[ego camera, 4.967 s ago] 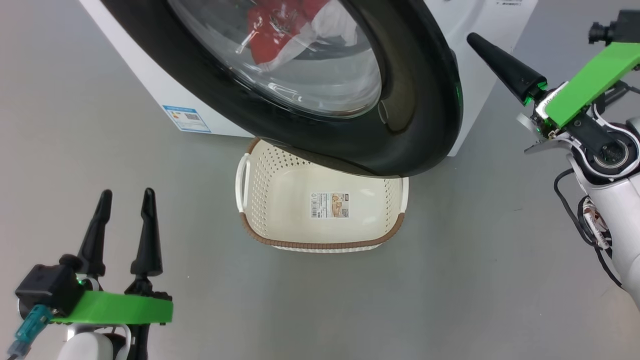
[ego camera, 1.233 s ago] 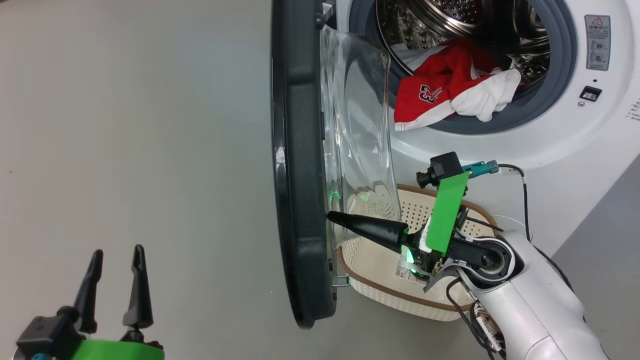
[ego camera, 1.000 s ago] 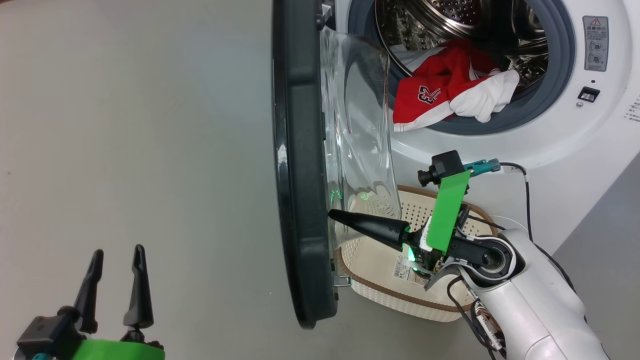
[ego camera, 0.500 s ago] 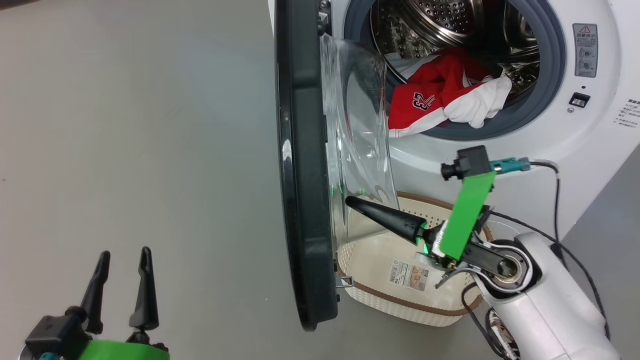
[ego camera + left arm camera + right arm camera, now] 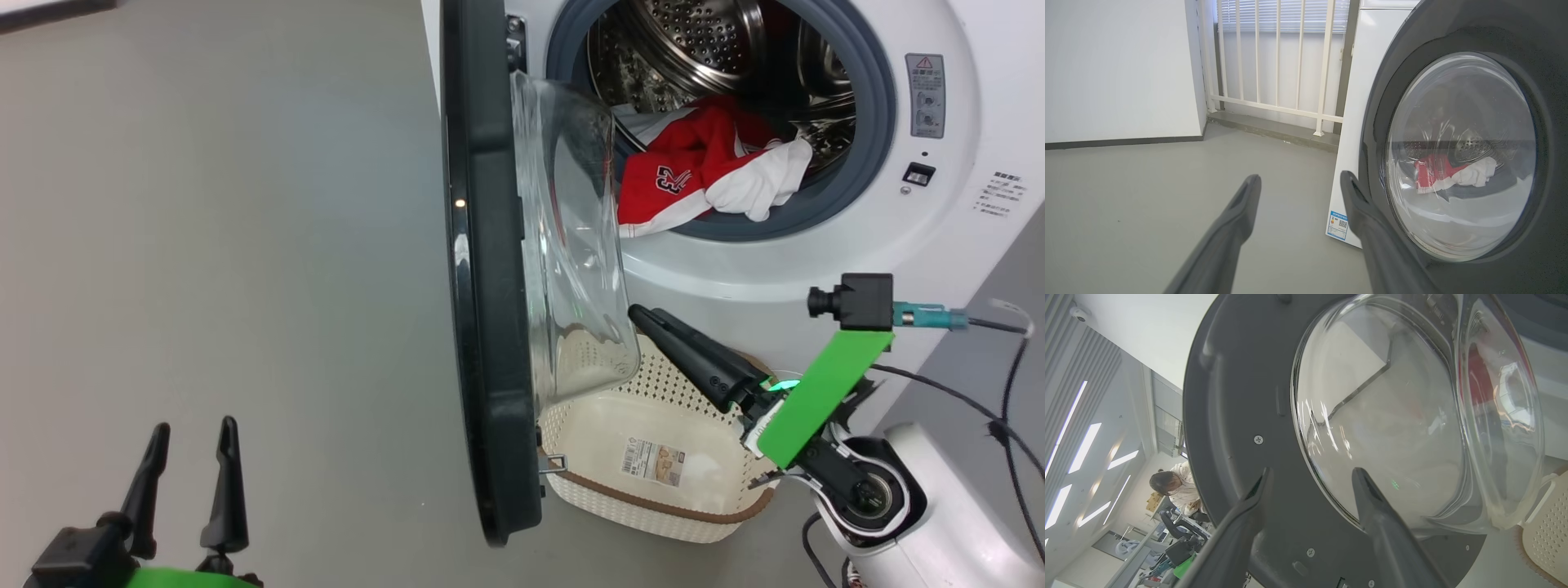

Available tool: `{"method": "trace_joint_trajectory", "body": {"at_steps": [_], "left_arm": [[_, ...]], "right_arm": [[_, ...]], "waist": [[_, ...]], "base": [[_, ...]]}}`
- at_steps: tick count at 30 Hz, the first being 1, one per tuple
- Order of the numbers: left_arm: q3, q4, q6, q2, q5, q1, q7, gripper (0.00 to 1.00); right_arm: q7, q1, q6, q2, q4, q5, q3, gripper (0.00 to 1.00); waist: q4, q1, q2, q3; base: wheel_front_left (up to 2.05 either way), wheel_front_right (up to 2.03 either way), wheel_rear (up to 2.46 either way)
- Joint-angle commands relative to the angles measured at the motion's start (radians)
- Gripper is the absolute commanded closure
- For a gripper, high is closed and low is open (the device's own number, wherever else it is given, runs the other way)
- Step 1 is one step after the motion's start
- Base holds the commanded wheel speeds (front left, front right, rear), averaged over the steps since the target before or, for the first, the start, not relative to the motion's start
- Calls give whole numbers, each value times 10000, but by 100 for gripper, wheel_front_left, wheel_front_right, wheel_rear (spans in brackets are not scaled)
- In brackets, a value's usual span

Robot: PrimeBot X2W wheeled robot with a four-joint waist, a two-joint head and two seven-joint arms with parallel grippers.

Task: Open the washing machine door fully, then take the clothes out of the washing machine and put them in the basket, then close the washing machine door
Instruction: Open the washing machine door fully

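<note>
Washer: big white washing machine (image 5: 816,269) on the grey floor (image 5: 245,245), front twd the robot.
Door: the door (image 5: 482,327) is swung way out, seen edge-on in head view. Black rim on the L side, clear glass bowl (image 5: 571,245) bulging to the R.
Clothes: the clothes (image 5: 710,175) lie in the mouth of the steel drum (image 5: 694,49). Red jersey (image 5: 678,167) w/ 23 on it, white cloth (image 5: 755,184) touching it on the R. Both hang a bit over the grey rubber ring (image 5: 873,139).
Basket: the basket (image 5: 588,425) sits on the floor right in front of the washer, below the drum mouth, close by the door's btm. Paper label (image 5: 649,460) on its inside btm.
R gripper: the R gripper (image 5: 645,313) is above the basket's back part, just beside the glass bowl. In R wrist view its fingers are wide apart, holding nothing, and point at the door's inside face.
L gripper: the L gripper (image 5: 194,426) is low over bare floor, on the door's outer side. Fingers spread wide, nothing btwn them.
Sticker: small blue sticker (image 5: 1338,225) at the washer's low corner.
Far off: a person (image 5: 1175,490) bent at a desk; white bars (image 5: 1278,61) by the wall.
</note>
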Motion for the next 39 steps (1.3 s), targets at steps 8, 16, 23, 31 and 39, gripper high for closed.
{"method": "trace_joint_trajectory", "body": {"at_steps": [8,16,23,31,39], "left_arm": [[313,-278,-31,220,77,-5,-82,0],[403,-291,-31,204,41,97,-82,0],[459,-298,-31,154,69,125,-82,0],[536,-343,-31,116,45,172,-82,0],[563,-349,-31,66,36,146,-82,0]], "right_arm": [[-3604,491,16,-669,-297,-1993,716,0],[-5755,807,16,-964,829,-4036,945,0],[-5945,1204,16,-314,1324,-6441,221,0],[-5949,1761,16,338,1308,-7984,-618,0],[-5950,1923,16,622,1275,-8811,-988,0]], "waist": [[-139,0,0,-70],[-242,0,0,-74],[-292,0,0,-114],[-355,0,0,-97],[-446,0,0,-50]], "base": [[0,0,0],[0,0,0],[0,0,0],[0,0,0],[0,0,0]]}}
